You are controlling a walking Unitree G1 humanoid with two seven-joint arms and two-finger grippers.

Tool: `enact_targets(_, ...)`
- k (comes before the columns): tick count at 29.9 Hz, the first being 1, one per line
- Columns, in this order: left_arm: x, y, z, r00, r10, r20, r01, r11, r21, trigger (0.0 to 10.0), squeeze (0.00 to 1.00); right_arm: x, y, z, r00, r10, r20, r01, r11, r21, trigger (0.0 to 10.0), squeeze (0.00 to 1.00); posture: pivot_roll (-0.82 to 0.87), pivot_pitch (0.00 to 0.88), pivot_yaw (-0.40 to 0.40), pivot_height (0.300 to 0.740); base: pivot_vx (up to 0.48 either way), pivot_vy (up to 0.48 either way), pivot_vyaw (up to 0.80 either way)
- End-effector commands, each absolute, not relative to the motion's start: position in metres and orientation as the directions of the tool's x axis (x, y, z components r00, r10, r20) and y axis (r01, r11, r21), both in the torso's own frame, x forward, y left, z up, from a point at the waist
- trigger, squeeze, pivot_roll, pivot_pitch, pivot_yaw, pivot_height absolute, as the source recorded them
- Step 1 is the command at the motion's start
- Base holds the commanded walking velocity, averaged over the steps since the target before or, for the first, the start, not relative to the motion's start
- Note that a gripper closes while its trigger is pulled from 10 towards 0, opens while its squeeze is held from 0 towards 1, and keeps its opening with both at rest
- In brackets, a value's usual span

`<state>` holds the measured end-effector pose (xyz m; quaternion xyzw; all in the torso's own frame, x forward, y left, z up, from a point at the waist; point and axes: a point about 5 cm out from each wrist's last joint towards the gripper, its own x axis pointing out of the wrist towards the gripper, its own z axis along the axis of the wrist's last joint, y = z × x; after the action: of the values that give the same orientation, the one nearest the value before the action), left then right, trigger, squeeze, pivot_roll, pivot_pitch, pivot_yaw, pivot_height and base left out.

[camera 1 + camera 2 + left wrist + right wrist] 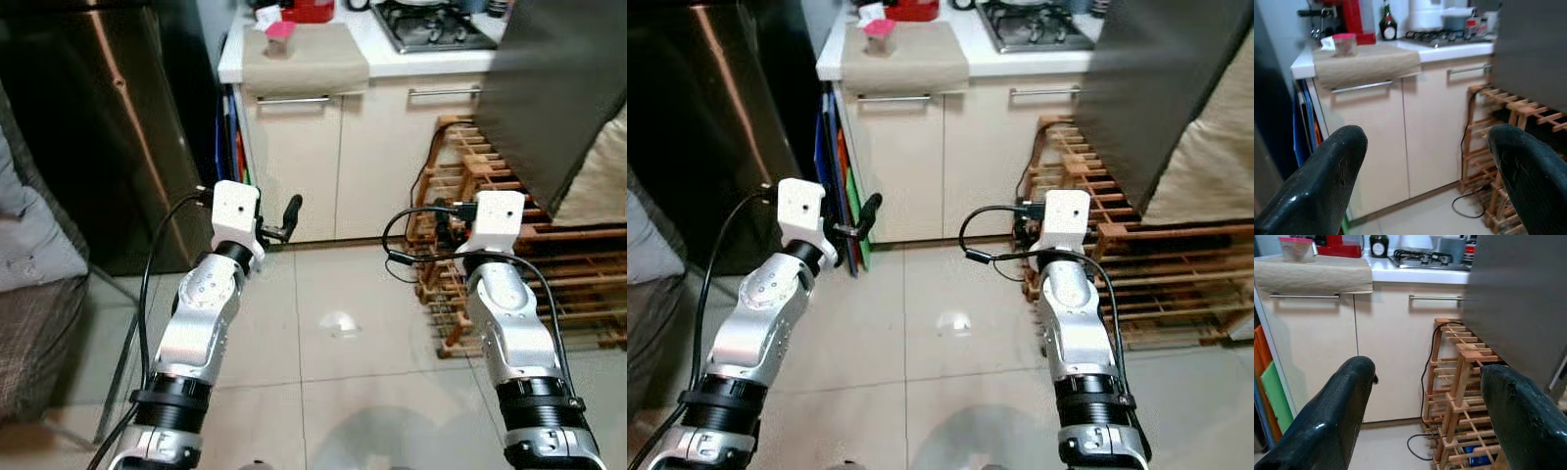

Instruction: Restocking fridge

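Silver arms are raised low in front of me over the tiled floor [323, 392], and both the left end effector [1425, 161] and the right end effector [1420, 396] stand wide open with nothing between their fingers. Just past them come the cream cabinets [323, 157], with a wooden rack [549, 264] to my right and the dark steel fridge [88, 127] to my left, its door shut as far as I can tell. Farther back, on the surface [392, 61], a pink-lidded cup [279, 37] sits on a cloth, and I judge that walking forward risks snagging the right arm's loose cable on the rack.
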<state>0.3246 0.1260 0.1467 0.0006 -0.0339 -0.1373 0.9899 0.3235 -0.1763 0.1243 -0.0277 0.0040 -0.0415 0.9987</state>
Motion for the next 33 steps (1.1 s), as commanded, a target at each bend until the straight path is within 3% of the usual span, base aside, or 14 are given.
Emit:
enact_targets(1,0.329,0.137,0.147,0.973,-0.225,0.056,0.227,0.973,-0.043,10.0,0.0,0.323,-0.172,0.122,0.997,-0.082,-0.006,0.082,0.995,-0.057,10.0,0.0,-0.12,0.0,0.047,0.74,0.0,0.428,-0.54)
enact_targets(4,0.33,0.141,0.143,0.982,-0.184,0.04,0.187,0.974,-0.127,10.0,0.0,0.322,-0.176,0.121,0.994,-0.107,-0.003,0.106,0.993,-0.057,10.0,0.0,-0.12,0.0,0.047,0.74,0.0,0.426,-0.55)
enact_targets(12,0.328,0.136,0.141,0.975,-0.217,0.04,0.22,0.973,-0.077,10.0,0.0,0.32,-0.182,0.122,0.991,-0.133,0.015,0.134,0.989,-0.066,10.0,0.0,-0.13,0.0,0.04,0.74,0.0,0.43,-0.56)
enact_targets(18,0.326,0.15,0.117,0.986,-0.156,-0.056,0.156,0.988,-0.009,10.0,0.0,0.312,-0.187,0.119,0.987,-0.155,0.036,0.158,0.984,-0.077,10.0,0.0,-0.12,0.0,0.037,0.74,0.0,0.0,-0.58)
enact_targets(24,0.322,0.157,0.121,0.985,-0.174,-0.003,0.174,0.984,-0.038,10.0,0.0,0.297,-0.194,0.111,0.983,-0.178,0.042,0.181,0.979,-0.088,10.0,0.02,-0.12,0.0,0.035,0.74,0.05,0.0,-0.58)
enact_targets(33,0.325,0.135,0.133,0.957,-0.283,0.06,0.285,0.957,-0.048,10.0,0.0,0.305,-0.184,0.117,0.985,-0.159,0.064,0.165,0.982,-0.092,10.0,0.01,-0.13,0.0,0.043,0.74,0.46,0.0,-0.62)
